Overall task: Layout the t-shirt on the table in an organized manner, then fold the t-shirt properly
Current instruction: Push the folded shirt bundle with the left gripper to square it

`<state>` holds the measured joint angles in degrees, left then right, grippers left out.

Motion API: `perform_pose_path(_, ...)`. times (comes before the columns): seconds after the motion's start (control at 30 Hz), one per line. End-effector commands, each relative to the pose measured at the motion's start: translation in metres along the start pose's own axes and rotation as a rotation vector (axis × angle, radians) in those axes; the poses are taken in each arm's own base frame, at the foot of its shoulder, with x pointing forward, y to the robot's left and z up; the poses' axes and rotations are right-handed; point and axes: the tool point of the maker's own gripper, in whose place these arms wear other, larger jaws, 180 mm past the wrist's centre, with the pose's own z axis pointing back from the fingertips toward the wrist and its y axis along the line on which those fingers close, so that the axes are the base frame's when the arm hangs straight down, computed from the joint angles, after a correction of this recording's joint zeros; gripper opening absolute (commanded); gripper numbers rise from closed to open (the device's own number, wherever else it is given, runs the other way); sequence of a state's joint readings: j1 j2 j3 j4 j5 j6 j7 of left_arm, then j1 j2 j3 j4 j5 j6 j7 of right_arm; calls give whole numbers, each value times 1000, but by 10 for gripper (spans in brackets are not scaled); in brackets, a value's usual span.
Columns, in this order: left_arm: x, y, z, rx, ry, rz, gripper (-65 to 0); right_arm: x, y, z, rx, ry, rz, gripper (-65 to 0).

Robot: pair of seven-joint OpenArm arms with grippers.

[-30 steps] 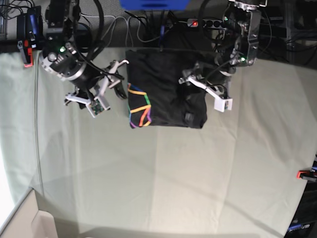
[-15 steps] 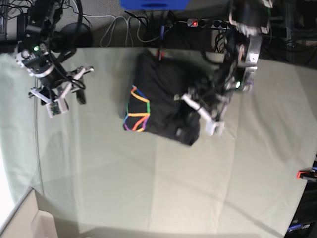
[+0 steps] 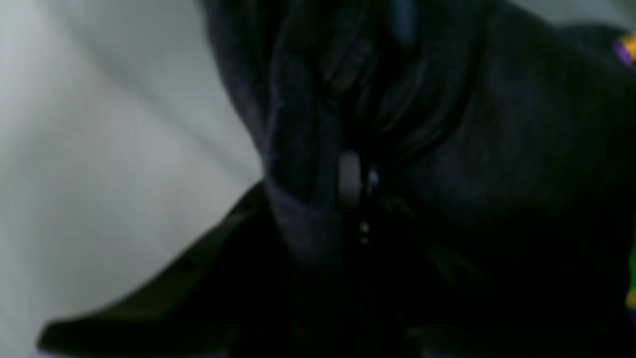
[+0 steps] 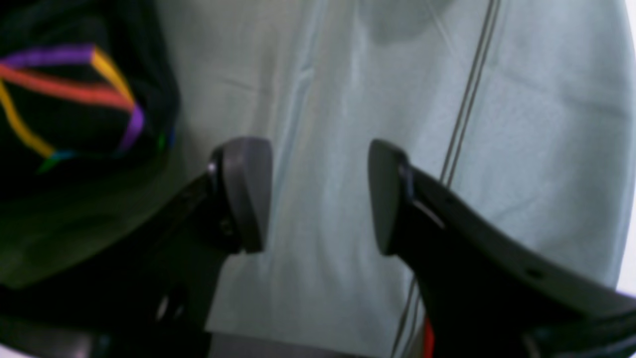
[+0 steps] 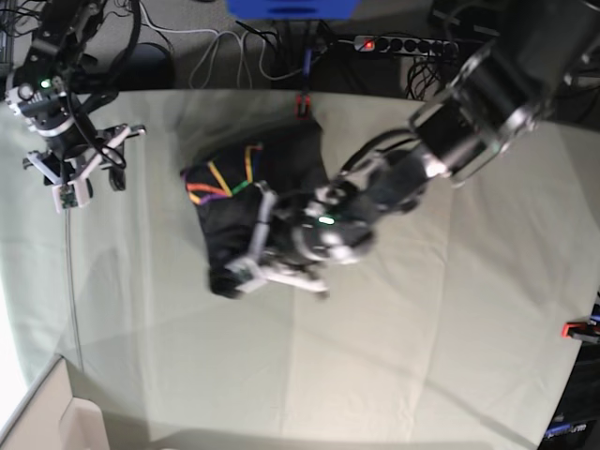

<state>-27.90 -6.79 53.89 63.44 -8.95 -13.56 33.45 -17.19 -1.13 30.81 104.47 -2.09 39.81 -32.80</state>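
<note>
The black t-shirt (image 5: 267,192) lies bunched up left of the middle of the table (image 5: 422,356), its rainbow graphic (image 5: 223,178) at its far left. My left gripper (image 5: 232,278) reaches across from the right and is shut on a fold at the shirt's near edge. The left wrist view shows dark gathered t-shirt fabric (image 3: 308,149) pinched between the jaws. My right gripper (image 5: 120,155) is open and empty over bare cloth, well left of the shirt. In the right wrist view the right gripper (image 4: 318,199) is open, with the graphic (image 4: 74,94) at upper left.
Red clamps sit at the far edge (image 5: 302,103) and the right edge (image 5: 577,329). A power strip (image 5: 403,43), cables and a blue box (image 5: 291,7) lie behind the table. A thin line (image 4: 467,109) runs down the cloth at left. A pale box (image 5: 56,417) stands bottom left.
My left arm has swung left and nearer, dragging the shirt along and turning it, so the graphic now lies at its far left. My right arm has drawn back further left.
</note>
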Motion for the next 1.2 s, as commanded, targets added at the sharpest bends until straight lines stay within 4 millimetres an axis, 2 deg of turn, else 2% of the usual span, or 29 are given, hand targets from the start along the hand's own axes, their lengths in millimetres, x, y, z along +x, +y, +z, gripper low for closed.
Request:
perform_pose_path(0.0,27,2,0,10,-54,-54,-649,10,-5,4,-10,-43,4,-332)
perform_pose_path(0.13,38,-9,-10,20,-40,-147,-647,2,-11,9,-31,-26,-13,-332)
perform_pose_path(0.3,28,-7,-21,48,19,-195,-645,-2,-10,10,-37,-21,-32,-332)
perform_pose_path(0.47,23,-4,-22,54,35,-201,-639,-3,-4,8,-26,-23,-49,-332)
perform_pose_path(0.57,25,-2,-22,59,30,-194,-555,-2,0,8,-20,-24,-53,-332)
perform_pose_path(0.77,33,34,-12,127,-8,-69,-277,-3,4,7,-15,-25,-66,-332)
perform_pose_path(0.87,51,51,-1,162,-66,-27,-210,-3,4,7,-15,-25,-66,-332)
perform_pose_path(1.0,79,76,25,224,-169,18,-211,-3,4,7,-16,-26,-65,-332)
perform_pose_path(1.13,70,110,68,325,-261,122,-211,4,2,10,-24,-42,-55,-334)
perform_pose_path(1.17,61,122,84,365,-283,170,-211,7,2,12,-28,-50,-51,-335)
